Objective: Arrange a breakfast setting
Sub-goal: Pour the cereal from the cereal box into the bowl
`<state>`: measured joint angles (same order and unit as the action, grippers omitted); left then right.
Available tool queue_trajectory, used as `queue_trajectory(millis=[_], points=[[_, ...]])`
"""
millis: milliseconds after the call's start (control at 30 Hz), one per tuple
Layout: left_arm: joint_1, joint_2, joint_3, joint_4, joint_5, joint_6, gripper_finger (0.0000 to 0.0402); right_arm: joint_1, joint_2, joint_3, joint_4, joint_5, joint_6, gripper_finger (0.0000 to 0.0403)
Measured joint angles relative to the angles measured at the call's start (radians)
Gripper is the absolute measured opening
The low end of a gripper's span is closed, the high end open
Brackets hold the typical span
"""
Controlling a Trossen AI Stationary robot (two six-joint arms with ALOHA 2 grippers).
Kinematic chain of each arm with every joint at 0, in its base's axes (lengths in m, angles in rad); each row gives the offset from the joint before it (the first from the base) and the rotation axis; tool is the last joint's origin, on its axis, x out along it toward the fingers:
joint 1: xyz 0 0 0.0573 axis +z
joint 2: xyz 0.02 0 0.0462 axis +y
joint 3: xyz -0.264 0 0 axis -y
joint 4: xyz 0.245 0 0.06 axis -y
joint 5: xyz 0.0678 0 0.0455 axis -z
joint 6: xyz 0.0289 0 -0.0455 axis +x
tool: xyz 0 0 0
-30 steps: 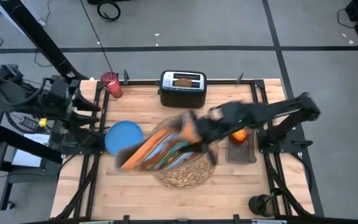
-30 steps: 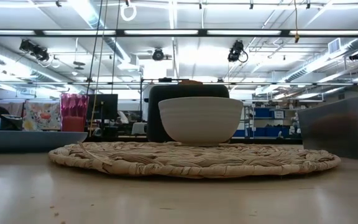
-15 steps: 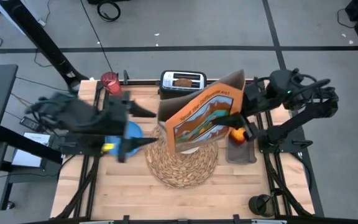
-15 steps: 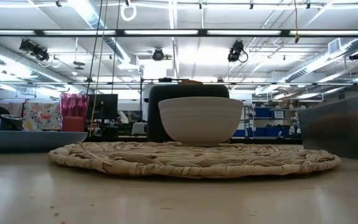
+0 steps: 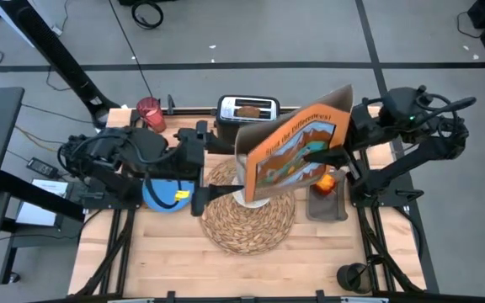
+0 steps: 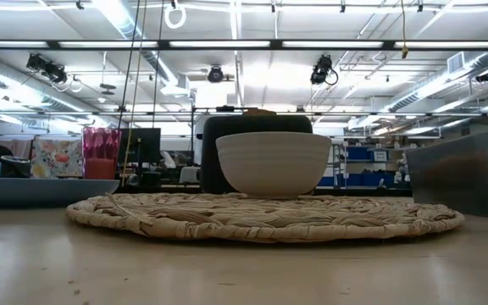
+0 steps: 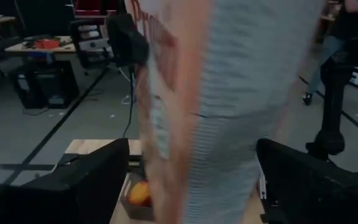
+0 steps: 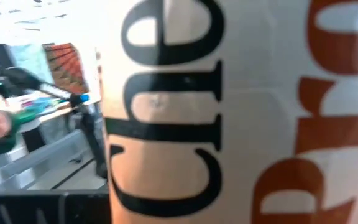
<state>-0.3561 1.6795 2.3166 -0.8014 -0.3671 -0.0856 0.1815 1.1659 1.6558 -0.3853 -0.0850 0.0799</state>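
right gripper (image 5: pixel 322 156) clamped on cereal box (image 5: pixel 297 151), held tilted above white bowl (image 6: pixel 274 163) on woven placemat (image 5: pixel 251 219). left gripper (image 5: pixel 205 172) fingers apart, just beside box, holding nothing. blue plate (image 5: pixel 162 194) under left arm.

The robot has 2 arms made of black parts joined together. The left arm (image 5: pixel 116 156) is thick and dark, with black cables looped near its back end and a small yellow mark low on its front. The right arm (image 5: pixel 411 126) is black too, with curved black cables on top and a tiny green light.
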Motion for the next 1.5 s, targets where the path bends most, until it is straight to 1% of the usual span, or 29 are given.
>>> queue_trajectory(millis=[33, 133, 200, 300, 433, 600, 700, 800, 900, 1067, 1100, 1133, 1300, 1400, 1500], points=[[-0.001, 0.003, -0.001, 0.005, 0.010, 0.001, 0.0362, -0.002, -0.006, 0.000, 0.000, 0.026, -0.003, 0.0139], [0.001, 0.005, -0.003, 0.039, 0.014, 0.020, 0.0362, -0.002, -0.020, 0.000, -0.006, 0.046, -0.005, 0.0139], [0.007, 0.005, -0.003, 0.070, 0.007, 0.042, 0.0362, -0.002, -0.022, 0.000, 0.008, 0.033, -0.003, 0.0138], [0.037, 0.020, -0.002, 0.107, -0.013, 0.070, 0.0362, -0.002, -0.022, 0.000, 0.003, 0.043, -0.010, 0.0138], [0.083, 0.053, -0.002, 0.154, -0.008, 0.083, 0.0362, -0.002, -0.007, 0.000, 0.012, 0.092, -0.034, 0.0138], [0.131, 0.082, -0.002, 0.172, 0.006, 0.069, 0.0361, -0.002, 0.008, 0.000, 0.046, 0.081, -0.056, 0.0138], [0.141, 0.085, -0.001, 0.191, 0.012, 0.072, 0.0347, -0.002, 0.007, 0.000, 0.051, 0.081, -0.059, 0.0137], [0.144, 0.086, -0.001, 0.204, 0.012, 0.079, 0.0309, -0.002, 0.003, 0.000, 0.057, 0.080, -0.071, 0.0140], [0.145, 0.084, -0.001, 0.205, 0.010, 0.079, 0.0268, -0.002, 0.001, 0.000, 0.071, 0.073, -0.080, 0.0165], [0.146, 0.078, -0.002, 0.203, 0.001, 0.074, 0.0265, -0.002, -0.005, 0.000, 0.090, 0.095, -0.123, 0.0211], [0.146, 0.073, -0.002, 0.194, -0.009, 0.072, 0.0258, -0.002, -0.009, 0.000, 0.114, 0.094, -0.132, 0.0222], [0.146, 0.064, -0.004, 0.178, -0.020, 0.072, 0.0248, -0.002, -0.019, 0.000, 0.132, 0.092, -0.139, 0.0232], [0.147, -0.004, -0.004, 0.156, -0.033, 0.064, 0.0246, -0.002, -0.104, 0.016, 0.114, 0.098, -0.212, 0.0291], [0.154, -0.061, 0.003, 0.187, -0.045, 0.063, 0.0246, -0.002, -0.158, 0.017, 0.059, 0.152, -0.243, 0.0316], [0.162, -0.104, 0.004, 0.217, -0.054, 0.072, 0.0246, -0.002, -0.199, 0.012, -0.057, 0.245, -0.238, 0.0326]])
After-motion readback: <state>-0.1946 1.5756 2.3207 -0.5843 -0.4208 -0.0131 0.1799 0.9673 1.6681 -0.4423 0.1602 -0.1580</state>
